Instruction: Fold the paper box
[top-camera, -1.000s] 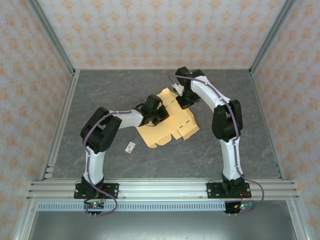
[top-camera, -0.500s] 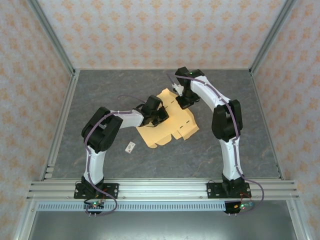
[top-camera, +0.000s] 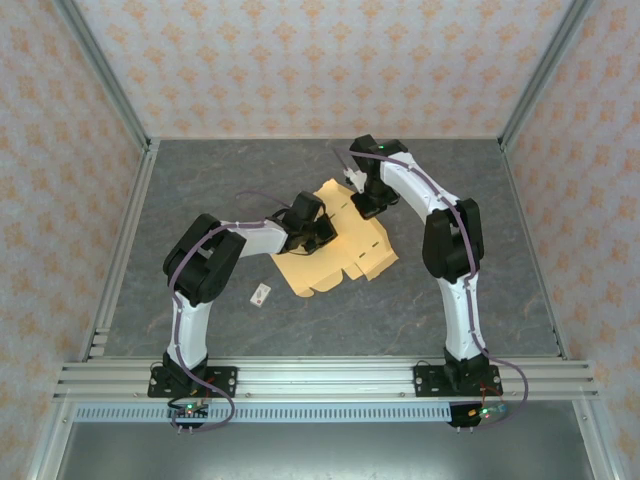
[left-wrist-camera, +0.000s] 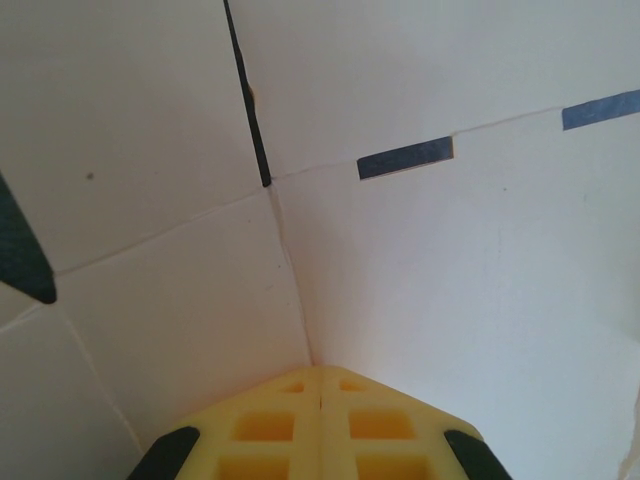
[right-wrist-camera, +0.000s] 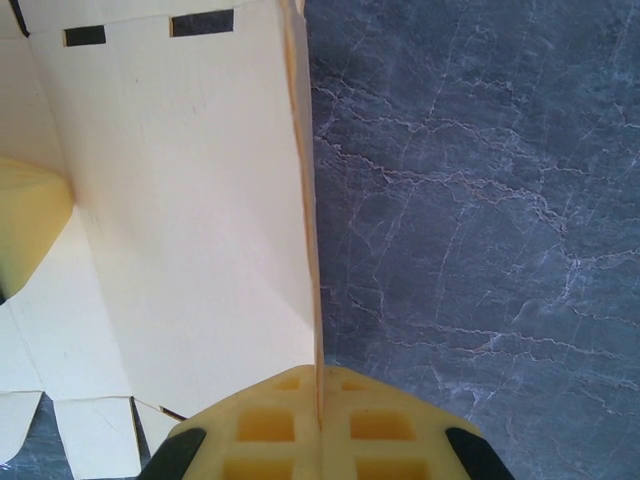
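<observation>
Orange-tan thin cardboard: the paper box (top-camera: 340, 245), not yet a box, spread out as a flat die-cut sheet near the middle of the grey table (top-camera: 490, 285), between both arms. Seen from above with flaps and small slots, lying mostly flat, with one panel at the far right side lifted up

Right gripper (right-wrist-camera: 320, 385) closed tight on the edge of that lifted panel, with the paper pinched straight between the two yellow fingers (right-wrist-camera: 290, 395). Left gripper (left-wrist-camera: 320, 375) with fingers pressed together, tips set on the sheet along a crease, short of where the creases meet. Cannot tell if any paper is pinched there; looks more like pressing down

Probably very light and thin, so likely to slide on the smooth table and to bend in the wrong place if pushed in the open middle. Better to take hold at a free edge or flap, close to a crease — and to keep one point pinned down while folding. Easy to dent or tear near the slots, so only gentle force
</observation>
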